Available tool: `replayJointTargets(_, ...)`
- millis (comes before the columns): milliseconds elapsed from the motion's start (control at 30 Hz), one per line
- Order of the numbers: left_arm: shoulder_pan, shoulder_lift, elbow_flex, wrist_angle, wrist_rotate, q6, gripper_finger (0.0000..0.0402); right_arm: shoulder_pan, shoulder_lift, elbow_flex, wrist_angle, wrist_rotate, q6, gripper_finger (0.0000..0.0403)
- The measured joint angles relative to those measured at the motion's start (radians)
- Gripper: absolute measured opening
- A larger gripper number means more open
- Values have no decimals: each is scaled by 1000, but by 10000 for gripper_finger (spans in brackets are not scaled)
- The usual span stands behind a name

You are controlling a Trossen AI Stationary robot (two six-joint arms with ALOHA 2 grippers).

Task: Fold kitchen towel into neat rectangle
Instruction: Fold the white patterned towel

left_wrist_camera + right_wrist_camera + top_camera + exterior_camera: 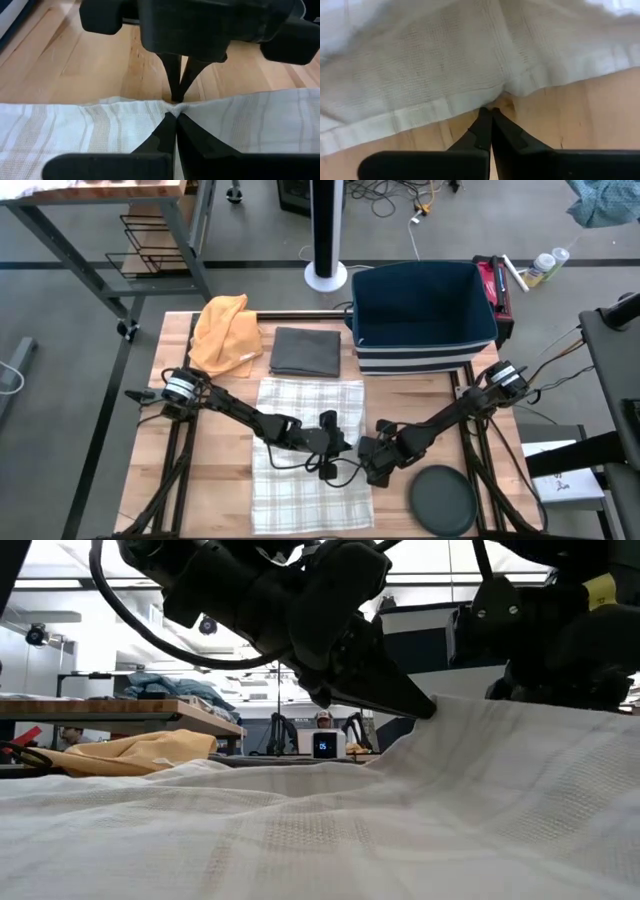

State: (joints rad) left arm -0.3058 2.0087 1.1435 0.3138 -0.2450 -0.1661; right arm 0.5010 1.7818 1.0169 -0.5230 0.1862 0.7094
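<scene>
From where I stand the checked kitchen towel still lies spread nearly flat on the wooden table, in front of a folded grey cloth and a crumpled yellow one, so the folding has hardly begun. Both arms reach low over the towel's right-hand edge, about halfway along it. The left tool is clenched, its tips pinching a small peak of fabric at the hem, as its own wrist view shows. The right tool sits just beside that edge, also clenched; its wrist view shows the closed tips on bare wood touching the hem, and I cannot tell whether any cloth is caught between them. From table height the cloth rises in a gentle ridge towards the pinch. I'd judge this the first grasp before a fold: no crease is made, and every fold remains to be done.
</scene>
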Motion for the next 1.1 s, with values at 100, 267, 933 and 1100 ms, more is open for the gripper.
replayJointTargets(100, 0, 0, 0, 0, 1, -1, 0, 3, -26, 26, -6, 16, -41, 0)
replayJointTargets(267, 0, -1, 0, -2, 20, 0, 0, 0, -70, 35, 9, 131, -93, 0)
replayJointTargets(933, -1, -105, -1, -61, 27, 32, 0, 2, 2, -272, 801, 286, -292, 0)
replayJointTargets(1100, 2, -71, -1, -12, 28, 27, 0, -6, 36, -316, 855, 272, -239, 0)
